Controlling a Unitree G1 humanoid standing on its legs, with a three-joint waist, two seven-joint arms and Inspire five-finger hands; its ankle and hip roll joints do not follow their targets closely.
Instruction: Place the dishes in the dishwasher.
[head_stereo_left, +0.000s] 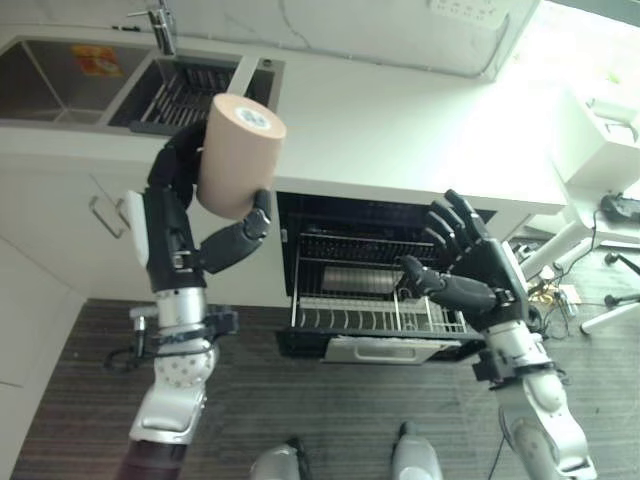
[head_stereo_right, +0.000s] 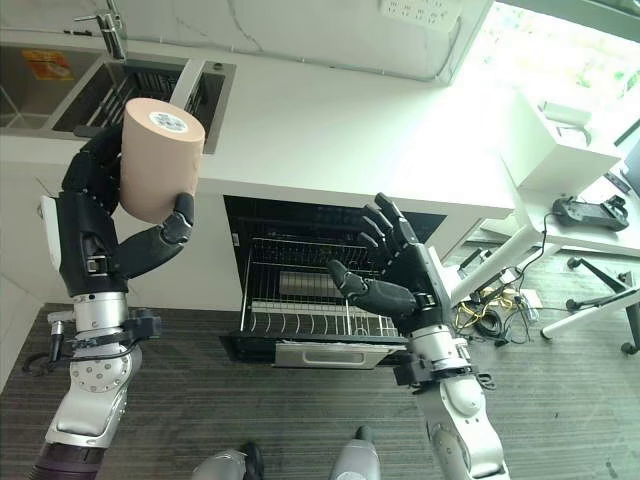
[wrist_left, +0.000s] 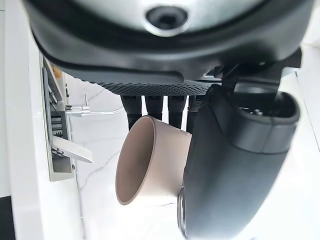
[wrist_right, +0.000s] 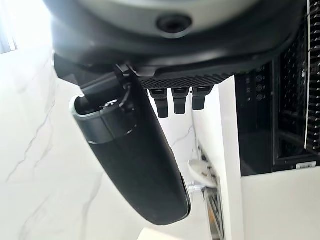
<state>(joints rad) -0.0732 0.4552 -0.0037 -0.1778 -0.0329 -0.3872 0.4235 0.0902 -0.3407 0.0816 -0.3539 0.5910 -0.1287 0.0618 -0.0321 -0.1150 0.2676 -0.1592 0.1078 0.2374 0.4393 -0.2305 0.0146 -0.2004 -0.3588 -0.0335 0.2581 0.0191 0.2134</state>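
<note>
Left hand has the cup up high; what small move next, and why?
Probably swing the left hand down and right toward the pulled-out dishwasher rack. It grips the tan cup above the counter, left of the opening; the right hand is open and holds nothing.

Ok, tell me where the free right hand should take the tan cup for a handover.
Probably the bare upper end of the tan cup, coming from its right. The left hand wraps the lower wall, fingers behind, thumb in front. The right hand is open, over the dishwasher rack.

Beige cup (head_stereo_left: 238, 155), apparently plain white countertop (head_stereo_left: 400, 130)
</note>
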